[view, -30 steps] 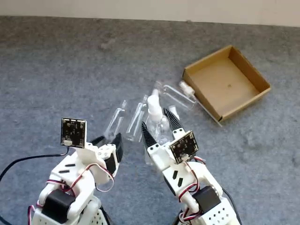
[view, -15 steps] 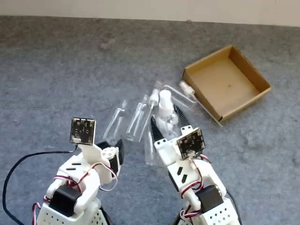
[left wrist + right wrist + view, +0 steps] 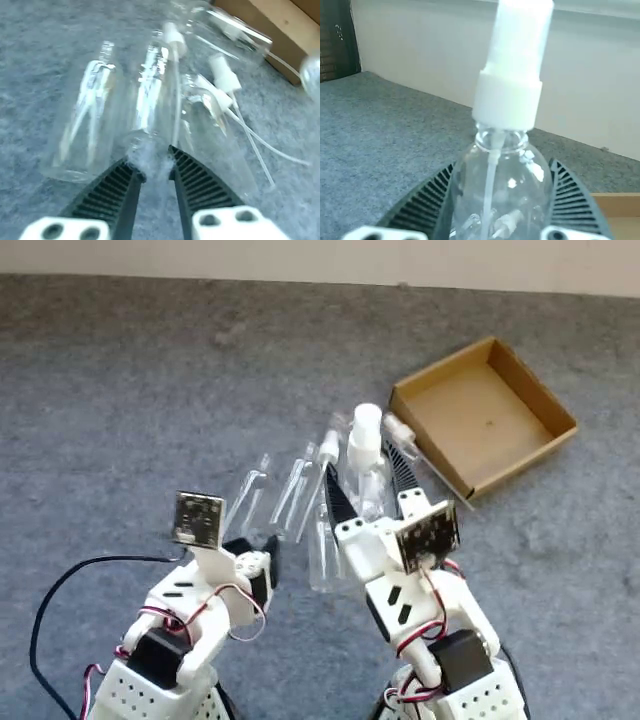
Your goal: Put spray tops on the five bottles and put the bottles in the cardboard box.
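On a grey carpeted table [image 3: 120, 390], the left gripper [image 3: 156, 167] is held low, its jaws parted slightly with nothing between them, just at the bases of clear bottles [image 3: 150, 100] laid side by side. Further right, a clear bottle [image 3: 502, 195] fitted with a white spray top [image 3: 512, 85] is clamped upright in the right gripper [image 3: 365, 475], near the open cardboard box [image 3: 440, 368] at the far right.

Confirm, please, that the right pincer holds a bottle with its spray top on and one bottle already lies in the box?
Not quite: the high view shows the box with nothing in it. The right pincer does hold a bottle with its spray top on.
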Robot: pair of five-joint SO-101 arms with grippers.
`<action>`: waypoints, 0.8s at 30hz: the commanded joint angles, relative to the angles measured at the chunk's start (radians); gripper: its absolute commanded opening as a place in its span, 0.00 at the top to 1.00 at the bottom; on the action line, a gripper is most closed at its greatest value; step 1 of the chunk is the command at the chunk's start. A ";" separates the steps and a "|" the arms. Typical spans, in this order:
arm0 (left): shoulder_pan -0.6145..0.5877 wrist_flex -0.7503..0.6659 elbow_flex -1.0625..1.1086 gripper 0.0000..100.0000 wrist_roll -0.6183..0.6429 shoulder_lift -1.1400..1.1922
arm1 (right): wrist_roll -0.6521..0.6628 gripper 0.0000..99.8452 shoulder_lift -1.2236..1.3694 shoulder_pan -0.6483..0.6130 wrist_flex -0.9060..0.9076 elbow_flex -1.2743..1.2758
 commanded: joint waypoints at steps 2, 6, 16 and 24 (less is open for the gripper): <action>0.145 -0.060 -0.008 0.96 0.011 -0.010 | -0.009 0.79 0.194 0.004 -0.007 -0.189; 0.248 -0.137 -0.007 0.96 0.011 -0.010 | -0.011 0.79 0.311 -0.012 -0.128 -0.225; 0.275 -0.163 -0.028 0.96 0.011 -0.010 | -0.011 0.79 0.446 -0.193 -0.197 -0.232; 0.225 -0.169 -0.028 0.96 0.009 -0.010 | -0.011 0.79 0.524 -0.283 -0.197 -0.237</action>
